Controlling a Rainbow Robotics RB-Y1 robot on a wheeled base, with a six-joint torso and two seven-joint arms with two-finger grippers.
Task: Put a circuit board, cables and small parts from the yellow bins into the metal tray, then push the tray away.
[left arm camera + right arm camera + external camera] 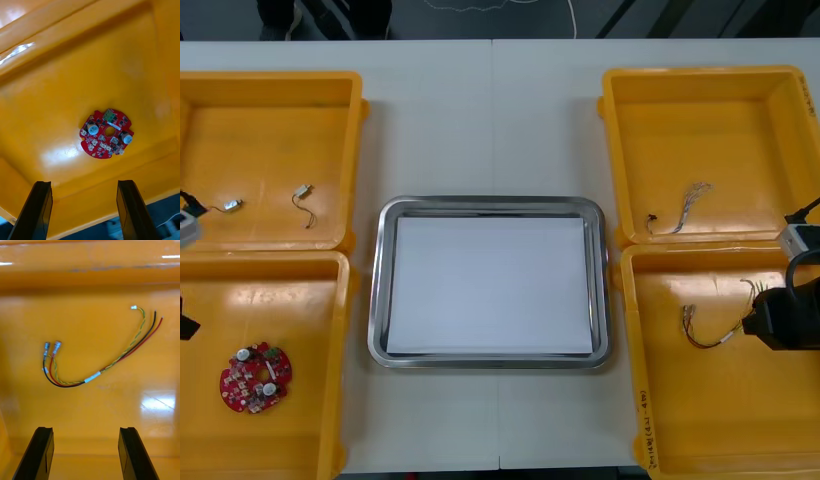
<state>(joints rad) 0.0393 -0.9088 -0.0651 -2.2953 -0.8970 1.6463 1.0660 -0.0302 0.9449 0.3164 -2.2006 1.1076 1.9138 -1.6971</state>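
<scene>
Front view gives me the round red circuit board (pixel 255 378) lying flat on the floor of the near left yellow bin (pixel 300 300). On my left wrist view the left gripper (pixel 83 183) hangs over that bin with its fingers spread wide. The board sits beyond their tips and touches neither. One bin farther out, the far left yellow bin (pixel 270 130) holds two small metal parts (pixel 230 206), well apart from each other.

Between the two pairs of bins I see the metal tray (pixel 378 290), shiny at the rim and white inside.

On the right side, a bundle of red, black and yellow cable (pixel 715 330) lies curved on the floor of the near right yellow bin (pixel 700 420). My right wrist view has the right gripper (pixel 86 429) poised above it, fingers standing apart, with the cable past the tips and untouched. The far right yellow bin (pixel 700 120) holds a pale twisted cable (pixel 685 208) close to its near wall.
</scene>
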